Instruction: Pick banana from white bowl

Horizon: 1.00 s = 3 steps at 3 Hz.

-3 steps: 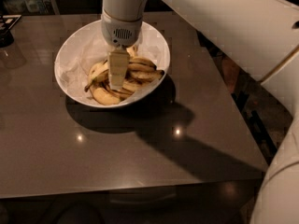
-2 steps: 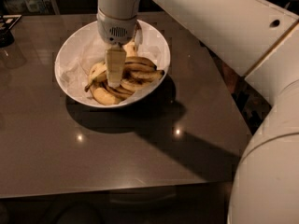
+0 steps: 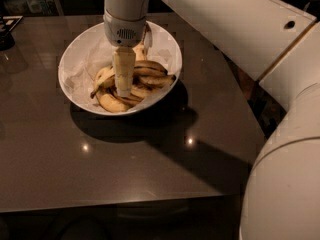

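Observation:
The white bowl (image 3: 80, 69) sits on the dark table toward the back left and holds several yellow bananas with brown streaks. A long curved banana (image 3: 152, 70) lies at the right of the pile; I cannot tell which one is the longest. My gripper (image 3: 123, 86) hangs straight down from the white wrist into the middle of the bowl, its pale finger reaching into the pile of bananas.
The dark brown table (image 3: 125, 159) has its right edge by the robot's white arm (image 3: 235, 29). A dark object (image 3: 6, 31) sits at the far left back corner. The arm's shadow falls across the table's right half.
The arm has swung left and closer to the camera, filling more of the right side. The gripper stays over the bowl's middle, a little further left.

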{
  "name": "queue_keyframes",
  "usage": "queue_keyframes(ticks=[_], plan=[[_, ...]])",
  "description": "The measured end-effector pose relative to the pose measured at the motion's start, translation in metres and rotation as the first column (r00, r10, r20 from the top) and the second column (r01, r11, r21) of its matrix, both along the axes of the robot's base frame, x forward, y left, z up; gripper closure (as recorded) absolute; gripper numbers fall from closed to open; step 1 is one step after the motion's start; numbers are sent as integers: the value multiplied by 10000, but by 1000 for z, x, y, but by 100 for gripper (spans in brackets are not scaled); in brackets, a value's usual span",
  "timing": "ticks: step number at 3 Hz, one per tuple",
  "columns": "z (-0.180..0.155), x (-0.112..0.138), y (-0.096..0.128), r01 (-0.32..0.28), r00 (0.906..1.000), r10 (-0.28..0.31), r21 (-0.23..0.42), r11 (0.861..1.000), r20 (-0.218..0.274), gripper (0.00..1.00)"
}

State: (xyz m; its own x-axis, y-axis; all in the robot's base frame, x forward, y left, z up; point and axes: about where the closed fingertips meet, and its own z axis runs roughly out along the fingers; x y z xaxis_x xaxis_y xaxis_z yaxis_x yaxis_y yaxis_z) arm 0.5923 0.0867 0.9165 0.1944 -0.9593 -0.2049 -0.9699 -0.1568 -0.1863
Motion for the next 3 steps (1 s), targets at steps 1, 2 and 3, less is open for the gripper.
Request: queue_keyframes(ticks=[1, 2, 3], plan=[[-1, 1, 2, -23, 10000, 22, 50, 10000, 91, 0], [-3, -3, 0, -6, 10000, 6, 252, 9997, 1, 0], [-4, -7, -3, 32, 9999, -27, 382, 9993, -145, 9]])
